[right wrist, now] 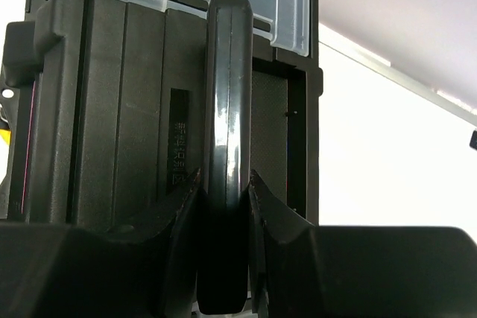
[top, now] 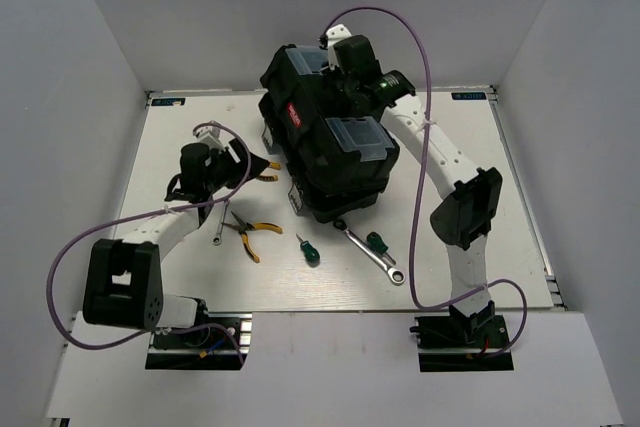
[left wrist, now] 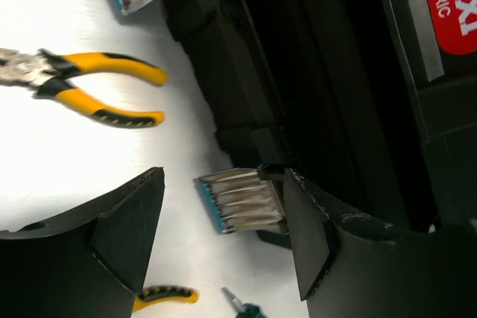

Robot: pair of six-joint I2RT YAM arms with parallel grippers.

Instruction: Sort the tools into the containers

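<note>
The black toolbox [top: 325, 142] stands mid-table with its lid over it, so the containers inside are hidden. My right gripper [right wrist: 223, 180] is shut on the lid's black handle [right wrist: 227, 94], reaching in from the right at the middle of the lid. My left gripper [left wrist: 223, 184] is open at the box's left side [top: 258, 162], with a metal latch [left wrist: 242, 202] beyond its fingers. The tools lie on the table: one pair of yellow-handled pliers [top: 250, 237], another [left wrist: 97, 94], two green screwdrivers [top: 308, 250] [top: 378, 242], a long wrench [top: 372, 255], a short wrench [top: 218, 230].
Two clear-covered organiser boxes [top: 355, 137] [top: 305, 59] sit in the lid. Purple cables [top: 425, 77] loop over both arms. Grey walls close in the white table [top: 450, 147] on three sides.
</note>
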